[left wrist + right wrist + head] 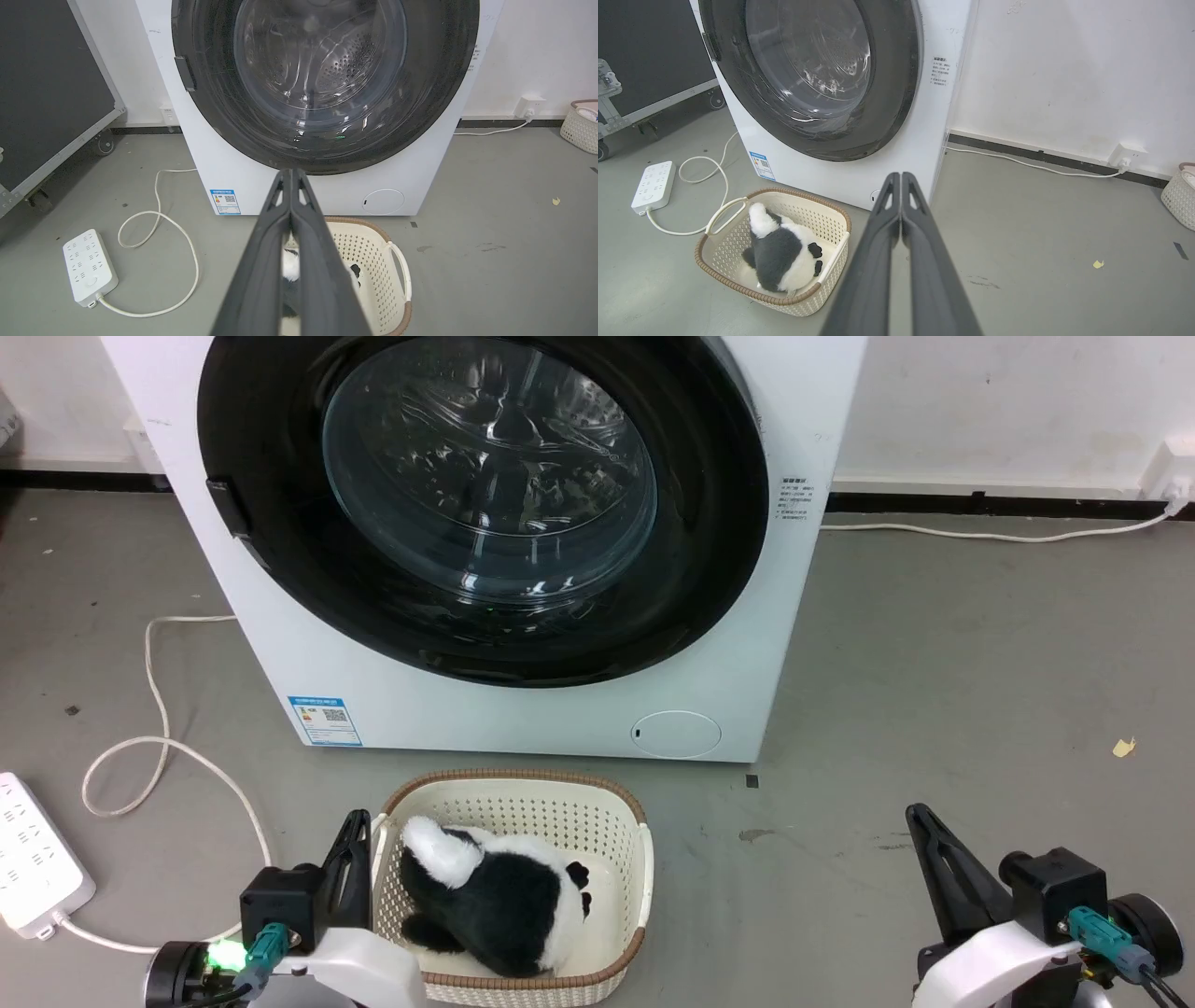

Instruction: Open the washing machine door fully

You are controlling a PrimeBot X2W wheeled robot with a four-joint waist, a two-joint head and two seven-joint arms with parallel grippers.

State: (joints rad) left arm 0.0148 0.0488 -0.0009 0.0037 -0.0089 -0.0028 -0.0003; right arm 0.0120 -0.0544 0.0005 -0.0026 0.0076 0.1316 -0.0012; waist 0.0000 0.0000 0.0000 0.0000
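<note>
Presently the washing machine (523, 709) stands on the grey floor (934, 663) with its back to a white wall, and the washing machine door (481, 504) lies flat against its front, the glossy black rim covering most of the panel and the steel drum visible through the clear glass centre. A dark catch (229, 507) sits on the door's left edge as the head view shows it. A blue label (324, 721) marks the lower left corner of the cabinet and a round cover (675, 734) the lower right. Directly before the machine stands a cream perforated basket (523, 789) containing a black-and-white plush toy (495, 896). The left gripper (355, 826) is held low, at the basket's left wall, its fingers pressed together and empty; the left wrist view confirms the two fingers meeting at the tips. The right gripper (920, 821) is held low over bare floor to the right, well apart from the basket, fingers likewise pressed together with nothing between them. Neither gripper touches the door. A white power strip (33, 854) lies on the floor to the left, its cable (154, 747) looping toward the machine.
</note>
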